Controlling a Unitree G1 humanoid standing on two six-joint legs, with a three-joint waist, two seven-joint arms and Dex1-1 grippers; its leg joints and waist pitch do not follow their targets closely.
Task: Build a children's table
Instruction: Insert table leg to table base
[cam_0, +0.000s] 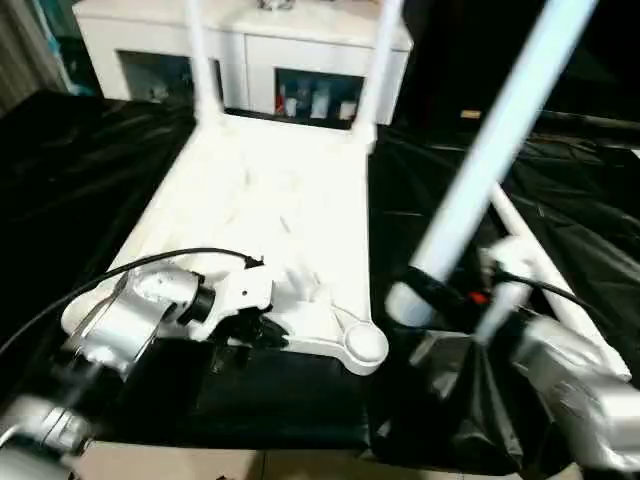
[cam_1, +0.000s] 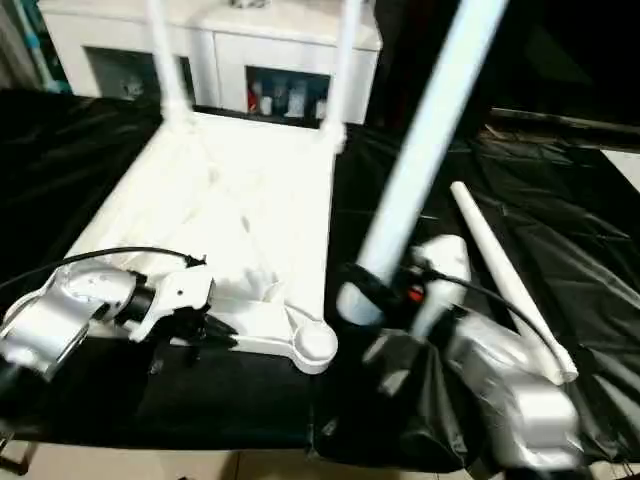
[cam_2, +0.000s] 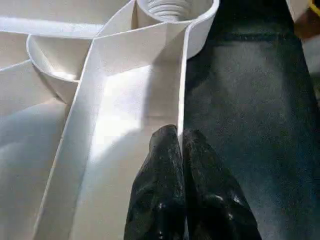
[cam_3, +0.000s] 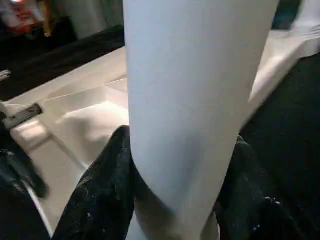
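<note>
On the black-draped surface (cam_0: 90, 150), steadying upturned table top (cam_0: 270, 200) rim, left gripper (cam_2: 180, 137) jaws pinched together; right gripper (cam_3: 170, 165) clamping third leg (cam_0: 480, 160); next, aligning with near corner socket (cam_0: 362, 345).

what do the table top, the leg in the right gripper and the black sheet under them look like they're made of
Table top: looks like white moulded plastic, going by the thin ribs and the threaded round socket; smooth with a soft sheen.
Leg held in the right gripper: a smooth, seamless white tube, probably the same plastic.
Black sheet: thin plastic film or coated fabric, glossy and creased.
</note>
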